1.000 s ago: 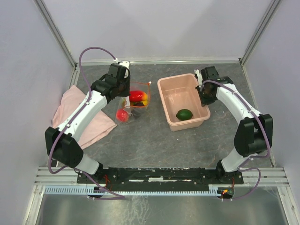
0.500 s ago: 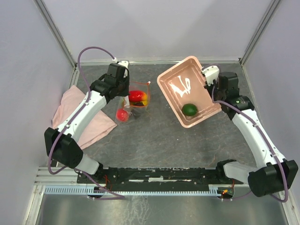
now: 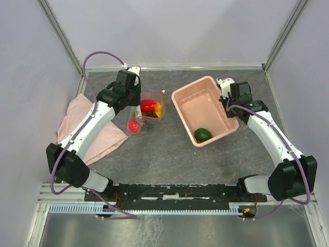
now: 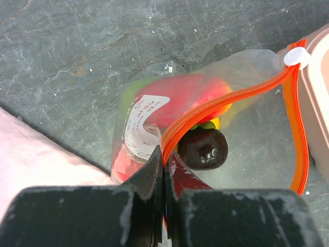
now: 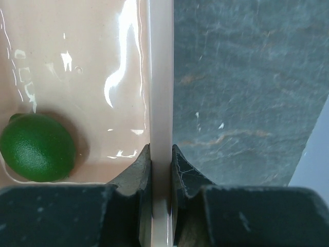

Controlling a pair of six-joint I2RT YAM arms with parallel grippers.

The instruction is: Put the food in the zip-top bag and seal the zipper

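The clear zip-top bag [image 3: 150,110] lies on the dark table with red and yellow food [image 3: 150,106] inside; in the left wrist view the bag [image 4: 252,149] holds a red piece [image 4: 185,95] and a dark purple piece [image 4: 204,149]. My left gripper [image 4: 165,159] is shut on the orange zipper [image 4: 216,105] at the bag's mouth, which gapes open. A red fruit [image 3: 134,126] lies in the bag. My right gripper [image 5: 160,154] is shut on the rim of the pink bin [image 3: 181,98], which holds a green lime [image 3: 202,135], also seen in the right wrist view [image 5: 37,147].
A pink cloth [image 3: 77,121] lies at the left, under the left arm. Metal frame rails run along the back and sides of the table. The bin's rim [image 5: 160,77] splits the right wrist view, with bare table [image 5: 247,92] to its right.
My right arm tilted the pink bin up and turned it, then lowered it partway, still at an angle; the lime rolled to the bin's near end. The left arm stayed put.
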